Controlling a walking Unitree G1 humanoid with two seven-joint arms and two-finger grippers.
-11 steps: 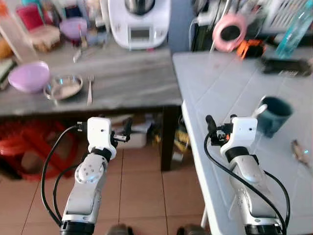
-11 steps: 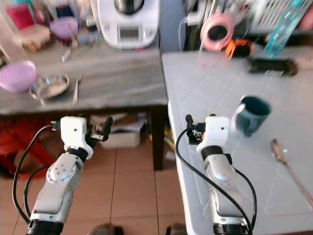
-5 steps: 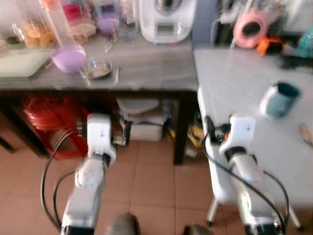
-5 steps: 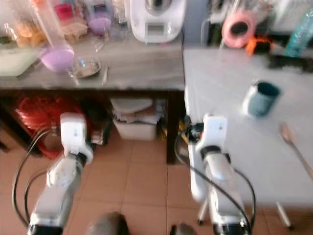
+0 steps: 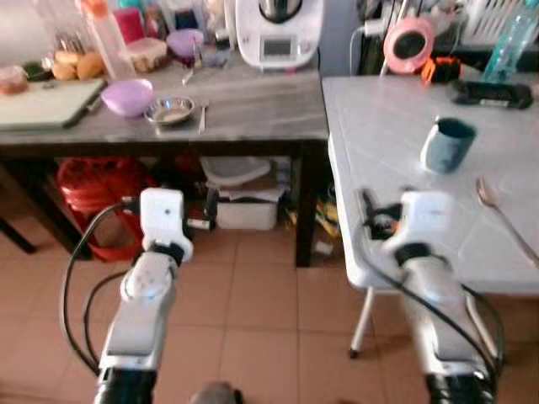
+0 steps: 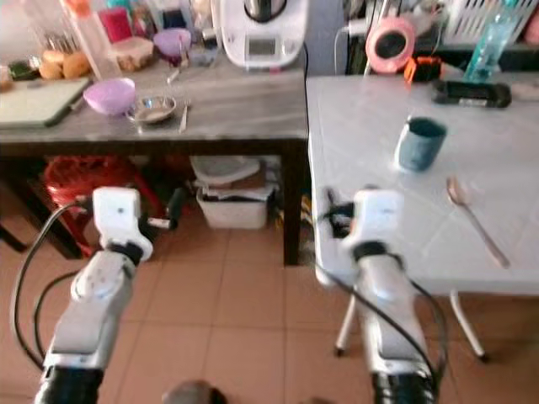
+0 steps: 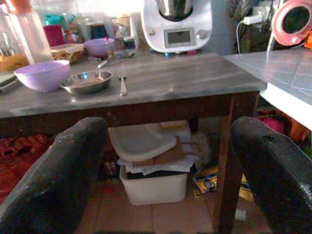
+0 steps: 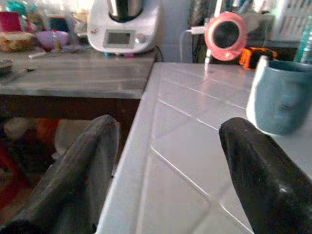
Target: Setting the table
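Observation:
A teal mug point(image 5: 445, 145) stands on the white tiled table point(image 5: 379, 118) at my right, with a metal spoon point(image 5: 504, 215) lying nearer the front edge. On the grey counter point(image 5: 253, 105) at the back left sit a purple bowl point(image 5: 127, 96), a small steel bowl point(image 5: 171, 110) and a fork point(image 5: 202, 114). My left gripper point(image 7: 170, 146) is open and empty, held over the floor in front of the counter. My right gripper point(image 8: 165, 146) is open and empty at the white table's near left corner, with the mug point(image 8: 280, 97) ahead of it.
A white kitchen machine point(image 5: 278, 29) stands at the counter's back, and a cutting board point(image 5: 42, 103) lies at its left end. Red stools point(image 5: 97, 189) and a white bin point(image 5: 244, 202) sit under the counter. A pink round device point(image 5: 408, 44), a black case point(image 5: 491, 93) and a bottle point(image 5: 509, 34) stand on the table's far side.
The whole picture has pulled back, so the camera moved away from the counter and table and more floor shows. Both arms keep the same pose, with nothing taken hold of.

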